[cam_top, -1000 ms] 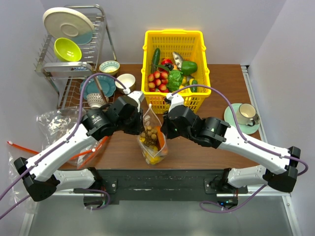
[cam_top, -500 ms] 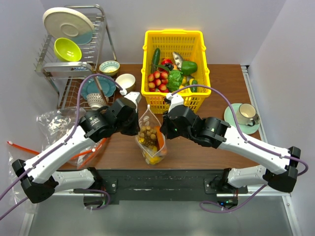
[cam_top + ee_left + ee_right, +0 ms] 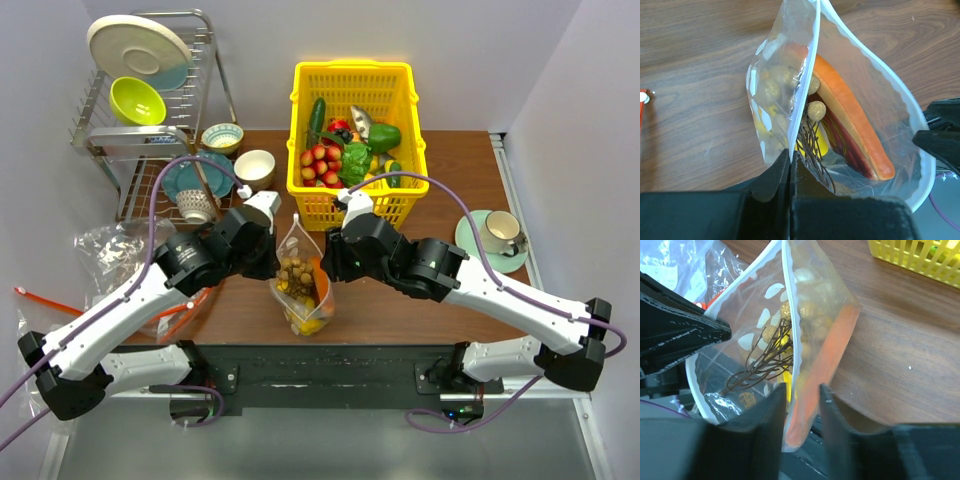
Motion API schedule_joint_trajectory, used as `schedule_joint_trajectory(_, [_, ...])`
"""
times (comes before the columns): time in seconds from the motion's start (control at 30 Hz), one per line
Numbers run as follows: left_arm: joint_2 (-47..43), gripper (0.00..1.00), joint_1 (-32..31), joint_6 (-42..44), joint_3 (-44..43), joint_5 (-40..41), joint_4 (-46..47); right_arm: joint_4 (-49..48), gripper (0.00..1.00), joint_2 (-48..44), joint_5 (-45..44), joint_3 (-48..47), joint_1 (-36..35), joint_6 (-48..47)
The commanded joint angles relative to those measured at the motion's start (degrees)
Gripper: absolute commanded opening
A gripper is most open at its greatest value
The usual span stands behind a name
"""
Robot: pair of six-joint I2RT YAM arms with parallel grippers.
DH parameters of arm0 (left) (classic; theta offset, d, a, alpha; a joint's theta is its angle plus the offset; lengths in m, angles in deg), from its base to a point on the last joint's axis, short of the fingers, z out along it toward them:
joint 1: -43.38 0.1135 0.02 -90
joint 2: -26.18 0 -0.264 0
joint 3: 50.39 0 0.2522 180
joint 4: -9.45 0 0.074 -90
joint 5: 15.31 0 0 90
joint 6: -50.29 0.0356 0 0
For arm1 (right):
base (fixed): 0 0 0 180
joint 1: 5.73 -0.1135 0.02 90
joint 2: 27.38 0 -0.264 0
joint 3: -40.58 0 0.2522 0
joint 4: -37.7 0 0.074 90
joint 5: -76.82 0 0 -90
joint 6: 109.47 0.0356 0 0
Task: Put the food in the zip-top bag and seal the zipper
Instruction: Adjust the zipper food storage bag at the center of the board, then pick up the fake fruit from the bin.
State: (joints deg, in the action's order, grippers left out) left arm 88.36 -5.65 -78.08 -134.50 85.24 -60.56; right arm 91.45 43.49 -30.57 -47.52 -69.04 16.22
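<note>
While the left fingers (image 3: 767, 187) are pressed together on the zipper (image 3: 802, 90) at the mouth edge of the zip-top bag (image 3: 303, 285), the right fingers (image 3: 765, 415) stand apart with the far stretch of that edge between them. Between the two the mouth gapes, and inside lie the hot dog in its bun, the brown berry cluster (image 3: 816, 111) and something yellow beneath. Seen from above, the bag is over the near part of the bench (image 3: 450, 170), at 6 o'clock from the yellow basket (image 3: 300, 110), with the left fingers at its 9 o'clock and the right at 3.
</note>
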Motion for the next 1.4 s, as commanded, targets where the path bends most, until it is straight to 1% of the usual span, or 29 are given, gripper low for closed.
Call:
schedule_joint_trajectory(0.0, [-2.4,0.0,0.1,-1.4,1.4,1.0,4.0,1.2,0.4,-2.8,-2.8,-2.0,0.3,-1.2])
schedule_joint_trajectory(0.17, [-3.9,0.0,0.2,-1.5,2.7,1.0,6.0,4.2,0.4,-3.9,-6.2,-4.0,0.4,-1.8])
schedule_joint_trajectory(0.47, [-4.4,0.0,0.2,-2.0,5.0,0.4,7.1,4.5,0.4,-6.1,-8.4,-3.7,0.7,-2.7])
schedule_joint_trajectory(0.5, [-4.8,0.0,0.2,-1.9,5.3,0.6,7.3,4.6,0.43,-6.1,-9.0,-3.8,0.7,-3.0])
schedule_joint_trajectory(0.6, [-5.0,0.0,0.1,-1.5,5.6,0.5,7.7,5.2,0.45,-5.7,-9.8,-4.9,1.3,-3.7])
schedule_joint_trajectory(0.7, [-5.0,0.0,0.1,-0.7,5.7,0.2,8.0,6.2,0.43,-4.4,-10.2,-8.8,2.9,-4.9])
schedule_joint_trajectory(0.8, [-5.5,0.0,0.2,-0.5,5.8,0.0,8.3,6.9,0.43,-2.3,-9.2,-13.0,5.8,-6.7])
schedule_joint_trajectory(0.9, [-5.7,0.0,0.2,-0.1,5.7,-0.3,8.8,6.8,0.42,0.1,-6.0,-16.3,11.7,-8.2])
schedule_joint_trajectory(1.0, [-5.5,0.0,0.1,0.0,5.5,-0.3,8.8,5.8,0.43,2.5,-4.1,-18.8,14.6,-9.7])
schedule_joint_trajectory(1.1, [-5.7,0.0,0.2,0.0,5.7,-0.3,9.0,5.3,0.43,6.1,-1.6,-21.8,18.8,-10.9])
schedule_joint_trajectory(1.2, [-5.7,0.0,0.2,0.3,5.9,-0.2,9.1,4.7,0.43,10.2,1.2,-24.3,21.1,-11.7])
schedule_joint_trajectory(1.33, [-6.0,0.0,0.2,0.5,6.0,-0.2,9.1,3.4,0.43,15.2,5.9,-26.9,26.7,-12.0])
schedule_joint_trajectory(1.37, [-5.9,0.0,0.2,0.5,6.0,-0.3,9.1,3.3,0.44,17.8,7.0,-28.2,27.7,-12.2])
